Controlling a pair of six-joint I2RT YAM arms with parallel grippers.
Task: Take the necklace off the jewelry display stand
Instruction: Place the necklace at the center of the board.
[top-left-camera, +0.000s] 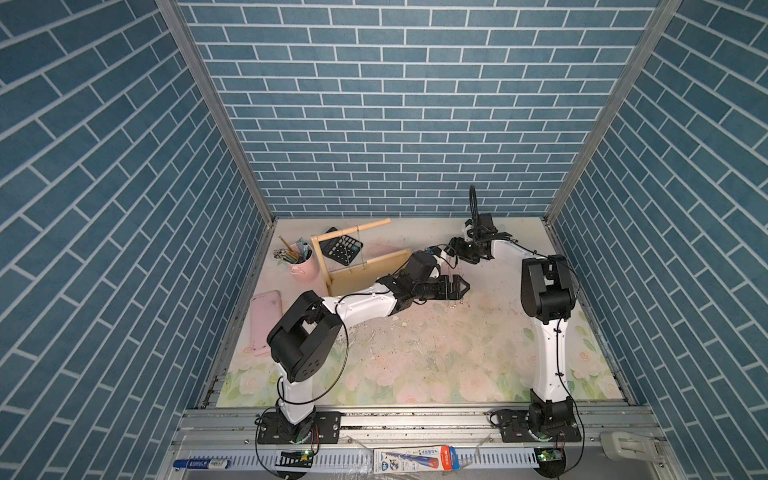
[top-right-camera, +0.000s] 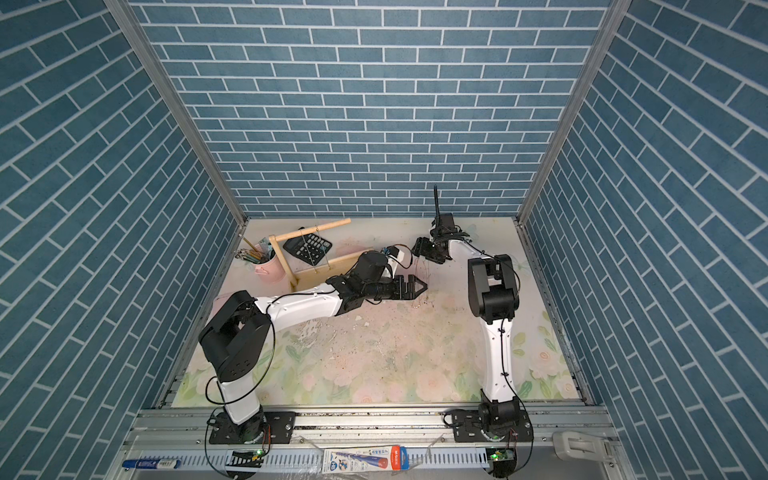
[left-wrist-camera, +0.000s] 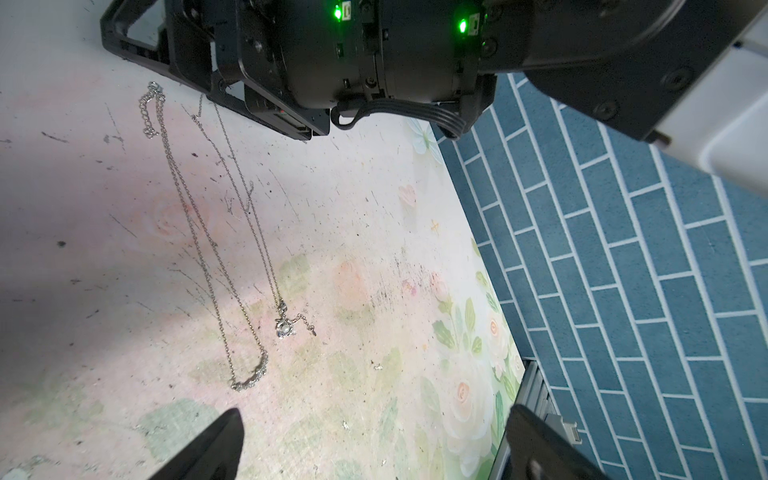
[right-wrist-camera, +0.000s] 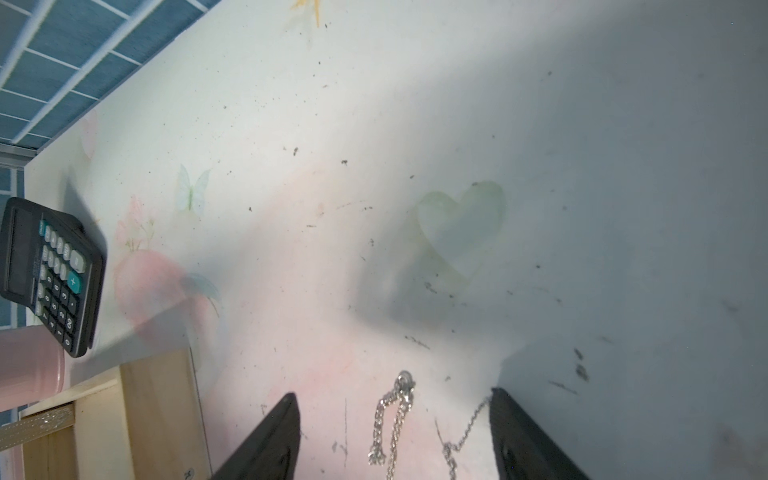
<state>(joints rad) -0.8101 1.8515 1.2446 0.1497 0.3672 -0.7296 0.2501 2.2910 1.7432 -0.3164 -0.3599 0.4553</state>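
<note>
The necklace (right-wrist-camera: 404, 383) is off the jewelry display stand (right-wrist-camera: 158, 407), between released jaws.
At lower centre of the right wrist view, its clasp sits between the unclamped right gripper (right-wrist-camera: 392, 397) fingers, with the stand at lower left. The left gripper (left-wrist-camera: 374, 411) is spread and empty.

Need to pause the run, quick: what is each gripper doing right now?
Left gripper: open, empty.
Right gripper: open; necklace chains sit between the jaws, unclamped.

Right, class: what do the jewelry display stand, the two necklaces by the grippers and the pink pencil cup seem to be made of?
Jewelry display stand: pale bare-looking wood, matt, faint grain. Necklaces: likely silver-toned metal; fine links and pendants glint. Pink pencil cup: smooth, slightly glossy coat; painted metal or plastic, unclear.
</note>
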